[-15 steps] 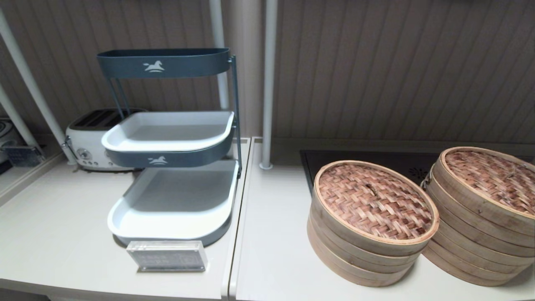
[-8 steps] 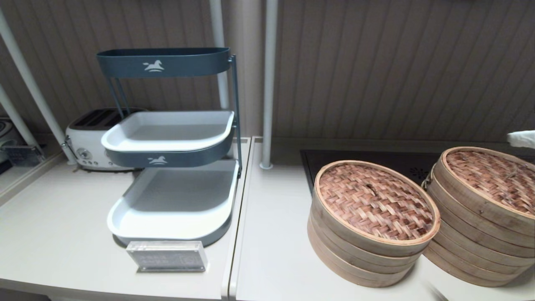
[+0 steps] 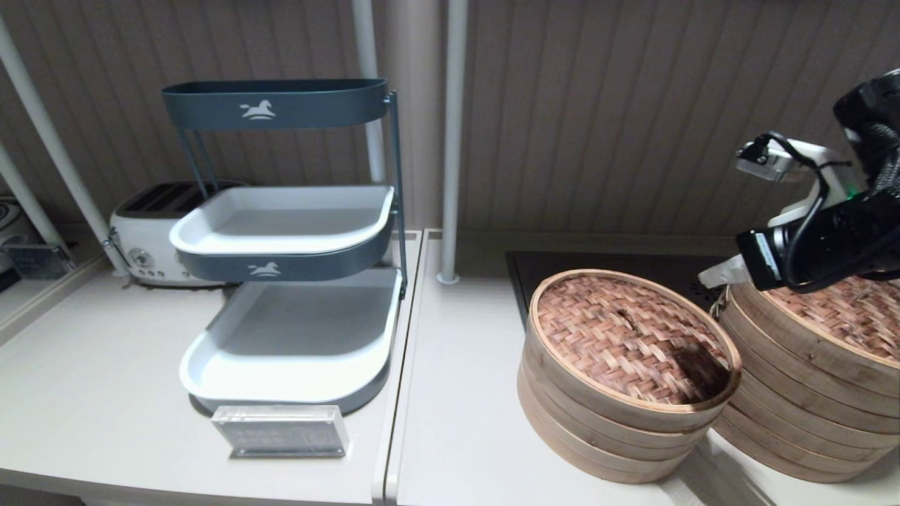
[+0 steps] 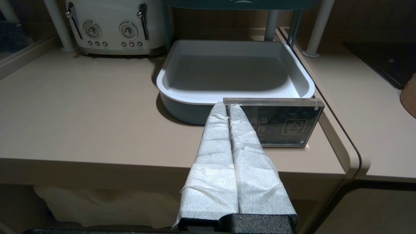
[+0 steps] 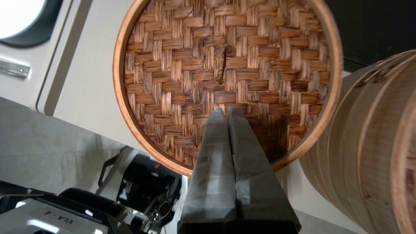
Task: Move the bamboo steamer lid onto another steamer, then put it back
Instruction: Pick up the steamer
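fingers of the right gripper [image 5: 226, 112] were clenched together with nothing between them, hanging above the bamboo steamer lid [image 5: 227, 74] in the right wrist view, tips over the weave just short of its centre knot, not visibly touching it. in the head view the right arm came in at the upper right of the frame, over the taller steamer [image 3: 808, 379], and the white-wrapped right gripper [image 3: 717, 275] peeked out just left of the black wrist; a dark shadow lay on the right part of the lid [image 3: 629, 337]. the lid sat flat on the shorter steamer at the lower centre-right of the frame, just beside the taller steamer. the left gripper [image 4: 226, 106] hung low at the desk [image 3: 91, 393] edge in its wrist view, fingers pressed shut on nothing, in line with a clear acrylic sign [image 4: 279, 122] that stood before the bottom tray [image 4: 234, 70] of a tiered rack, with a toaster [image 4: 113, 26] further back.
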